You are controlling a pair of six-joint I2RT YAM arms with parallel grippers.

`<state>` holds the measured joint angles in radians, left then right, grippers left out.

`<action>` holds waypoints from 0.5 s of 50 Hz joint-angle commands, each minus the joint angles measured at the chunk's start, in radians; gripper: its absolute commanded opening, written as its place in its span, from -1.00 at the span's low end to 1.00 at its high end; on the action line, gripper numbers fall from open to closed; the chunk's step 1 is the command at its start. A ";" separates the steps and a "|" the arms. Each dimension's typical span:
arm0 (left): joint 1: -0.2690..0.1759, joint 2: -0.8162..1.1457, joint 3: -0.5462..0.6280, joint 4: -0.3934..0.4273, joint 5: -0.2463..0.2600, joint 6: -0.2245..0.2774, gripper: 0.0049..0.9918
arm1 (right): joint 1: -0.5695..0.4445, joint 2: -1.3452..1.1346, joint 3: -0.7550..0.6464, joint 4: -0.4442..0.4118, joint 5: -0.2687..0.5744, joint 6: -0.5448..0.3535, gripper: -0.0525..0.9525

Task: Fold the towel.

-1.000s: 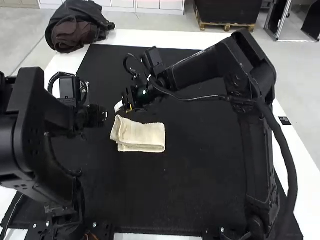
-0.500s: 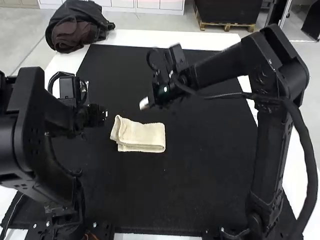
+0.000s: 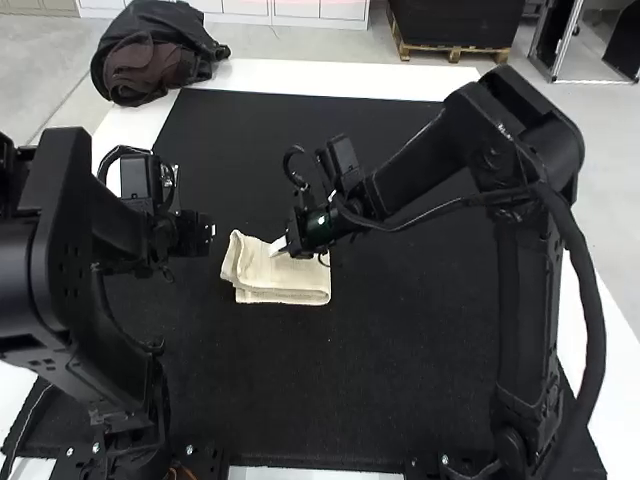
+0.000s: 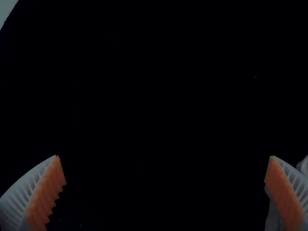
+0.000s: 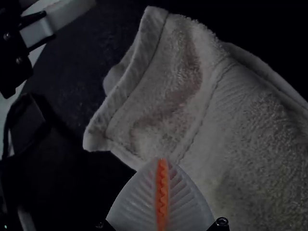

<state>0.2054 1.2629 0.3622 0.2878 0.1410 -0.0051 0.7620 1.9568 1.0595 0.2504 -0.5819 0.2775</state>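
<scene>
With the right gripper (image 5: 162,160) pressed together over the folded towel (image 3: 285,280) on the dark mat (image 3: 380,370) and the left (image 4: 164,156) spread nearby, the uneven end (image 5: 127,91) should be smoothed lightly, though contact can hardly be judged in this dimness.

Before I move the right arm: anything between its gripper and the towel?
Nothing visible. The right gripper, fingers together, is at the far part of the towel; can't tell if it touches. The left gripper is off to the towel's left, not between them.
</scene>
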 commanded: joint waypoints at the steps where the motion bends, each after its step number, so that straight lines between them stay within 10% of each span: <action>1: 0.011 0.000 0.011 0.014 -0.009 0.001 0.95 | 0.025 0.014 0.025 0.026 -0.033 0.028 -0.95; 25: 0.011 0.007 0.009 0.027 -0.014 -0.003 0.95 | 0.033 0.108 0.099 0.064 -0.078 0.034 -0.95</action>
<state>0.2058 1.2629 0.3622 0.3042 0.1341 -0.0051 0.7853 2.0468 1.1194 0.3050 -0.6281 0.3035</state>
